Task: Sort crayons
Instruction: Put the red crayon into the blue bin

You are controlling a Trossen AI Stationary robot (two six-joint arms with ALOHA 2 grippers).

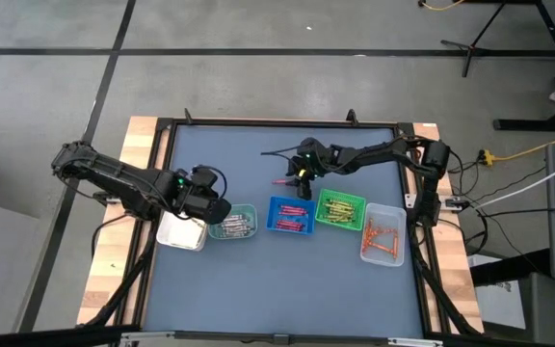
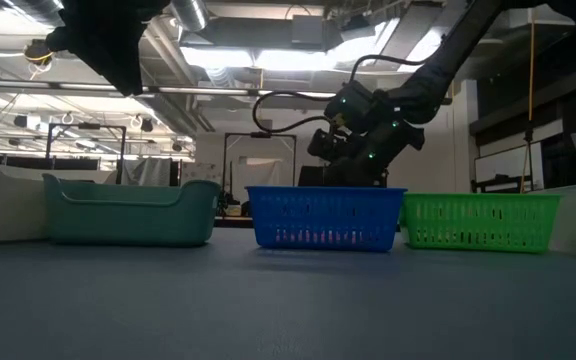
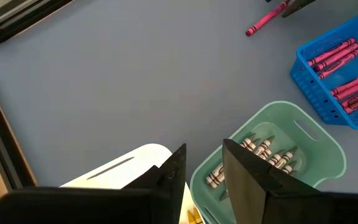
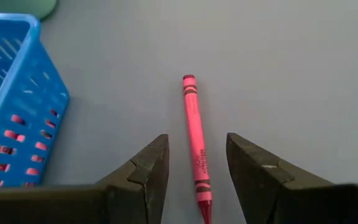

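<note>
Upper centre of high view: my right gripper spread open, fingers straddling loose pink paper-wrapped crayon on grey table, beside blue slotted plastic basket. My left gripper open, empty, above mint-green tray.

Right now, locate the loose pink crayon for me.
The pink crayon lies on the mat between the right gripper's open fingers, just beyond the blue tray in the high view.
</note>
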